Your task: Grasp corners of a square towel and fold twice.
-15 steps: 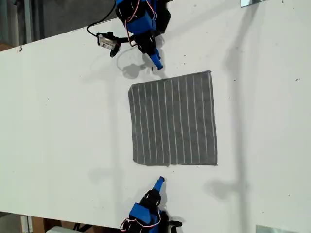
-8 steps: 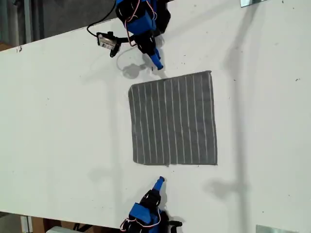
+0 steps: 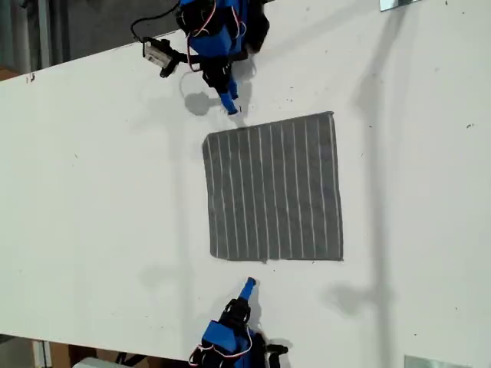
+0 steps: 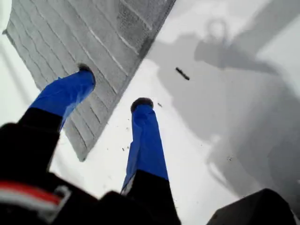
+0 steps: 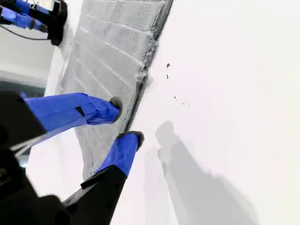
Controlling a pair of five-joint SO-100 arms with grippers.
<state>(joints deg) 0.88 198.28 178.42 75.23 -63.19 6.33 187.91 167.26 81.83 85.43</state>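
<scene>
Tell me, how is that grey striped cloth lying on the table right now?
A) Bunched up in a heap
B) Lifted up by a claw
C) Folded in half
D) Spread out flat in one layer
D: in the exterior view the towel lies flat as a full square on the white table, all four corners showing, with neither claw holding it.

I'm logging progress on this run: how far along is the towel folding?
Nothing is folded: the towel lies flat on the table. My first gripper and my second gripper are open, each straddling a towel edge, gripping nothing. Grasping the corners and both folds remain.
</scene>
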